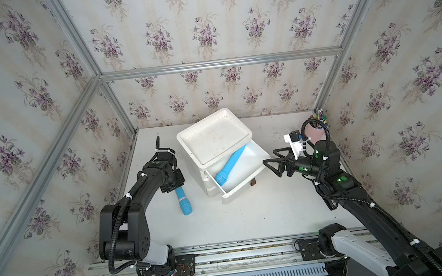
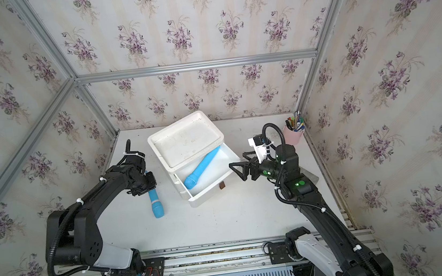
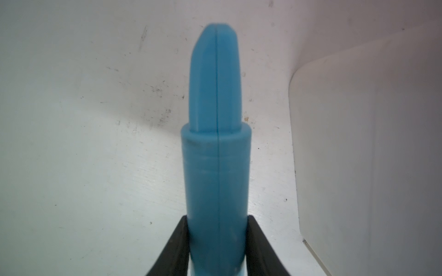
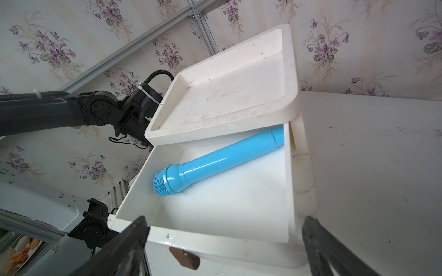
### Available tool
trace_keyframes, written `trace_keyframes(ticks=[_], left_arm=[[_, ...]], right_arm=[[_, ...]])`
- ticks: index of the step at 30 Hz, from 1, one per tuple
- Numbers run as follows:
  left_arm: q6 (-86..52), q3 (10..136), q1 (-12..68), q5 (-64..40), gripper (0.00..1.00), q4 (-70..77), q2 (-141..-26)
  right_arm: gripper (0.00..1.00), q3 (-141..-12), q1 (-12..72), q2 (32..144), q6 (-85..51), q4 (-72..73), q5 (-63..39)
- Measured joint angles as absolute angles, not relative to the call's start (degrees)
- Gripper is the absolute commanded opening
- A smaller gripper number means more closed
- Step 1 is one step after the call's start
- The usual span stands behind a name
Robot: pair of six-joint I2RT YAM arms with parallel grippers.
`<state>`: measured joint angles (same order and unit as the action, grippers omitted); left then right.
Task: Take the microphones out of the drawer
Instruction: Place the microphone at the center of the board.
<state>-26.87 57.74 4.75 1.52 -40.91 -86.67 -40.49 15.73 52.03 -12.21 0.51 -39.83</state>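
One microphone (image 1: 229,165) lies in the drawer (image 1: 244,183) near the right hand (image 1: 268,156).

Microphone (image 1: 230,165) in drawer (image 1: 237,193), second microphone (image 1: 184,202) left of cabinet (image 1: 214,139)

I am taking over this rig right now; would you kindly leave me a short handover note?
Left gripper: shut on a blue microphone, low at the table beside the cabinet.
Right gripper: open, empty, just off the front of the open drawer.
Done: drawer open; one microphone outside it.
Left: second microphone lies in the drawer; lift it out.
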Motion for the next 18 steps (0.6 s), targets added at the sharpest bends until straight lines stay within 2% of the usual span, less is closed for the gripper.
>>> trace_keyframes(ticks=[18], left_arm=[[-28.5,55.5,4.5,1.9,0.02,-37.9,-90.0]], right_arm=[[0.98,-39.8,15.8,51.5,-12.3,0.6,-39.8]])
